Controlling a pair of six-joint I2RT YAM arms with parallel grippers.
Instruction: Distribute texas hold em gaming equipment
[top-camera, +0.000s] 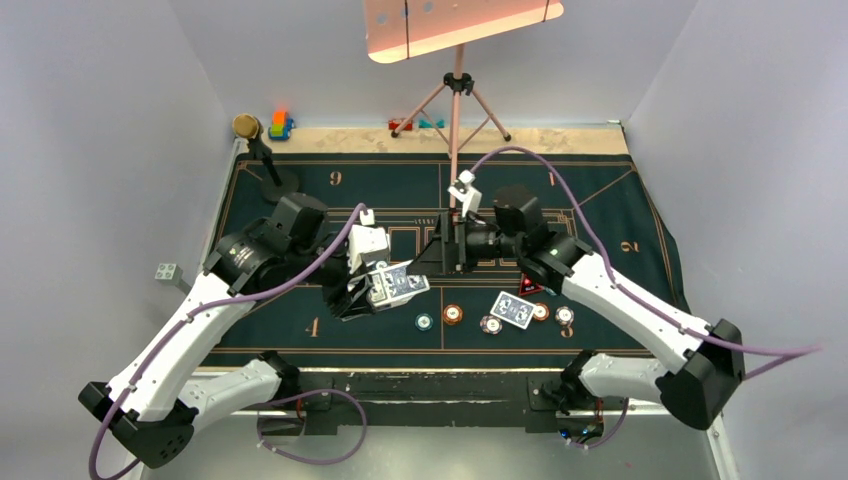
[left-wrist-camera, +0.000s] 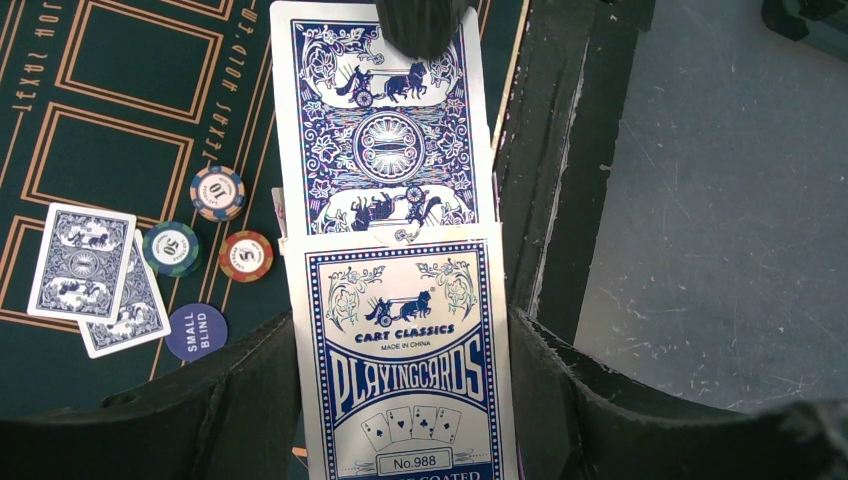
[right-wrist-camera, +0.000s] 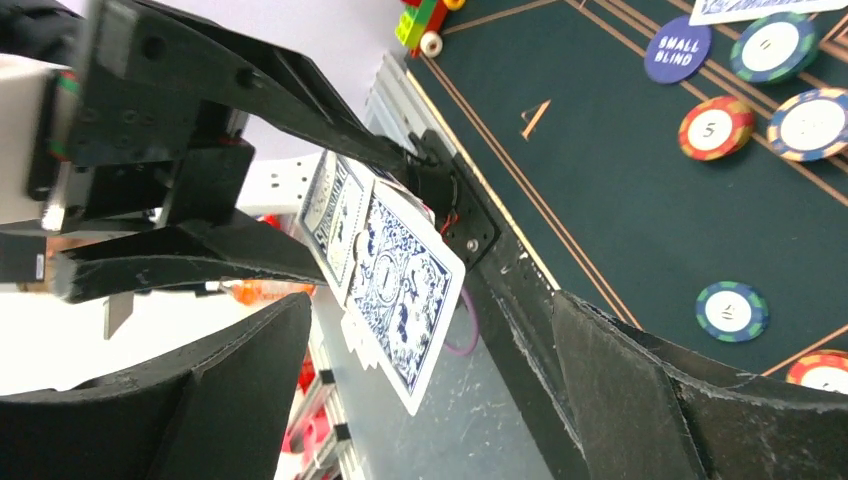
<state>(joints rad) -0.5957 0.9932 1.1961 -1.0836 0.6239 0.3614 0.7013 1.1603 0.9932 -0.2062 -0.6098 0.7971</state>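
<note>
My left gripper is shut on a blue-and-white playing card box, held above the mat. Several blue-backed cards stick out of the box's top. My right gripper is open; the cards' free ends lie between its spread fingers, and one fingertip overlaps the cards' far edge. Two blue-backed cards lie on the mat with teal, orange and pinkish-white chips beside them. A dark blue "small blind" disc and a red-black marker lie nearby.
The green felt mat covers the table. A gold-topped black stand and toy blocks sit at the back left. A tripod stands at the back middle. A small grey block lies left of the mat.
</note>
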